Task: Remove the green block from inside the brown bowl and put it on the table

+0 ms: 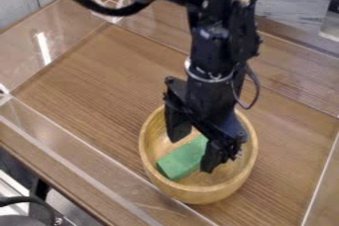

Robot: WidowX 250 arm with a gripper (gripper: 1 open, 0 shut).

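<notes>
The brown bowl (244,182) sits on the table (93,81) near its front right. Inside it lies the green block (177,160), a flat bright green bar, partly covered by my hand. My gripper (196,146) points straight down into the bowl, open, with one dark finger on each side of the block's upper end. Whether the fingers touch the block cannot be told. The arm rises from the bowl toward the top of the picture.
Clear plastic walls (54,141) run along the table's front and left edges. A small clear plastic stand (109,2) sits at the back left. Bare wood-grain surface spreads to the left of the bowl.
</notes>
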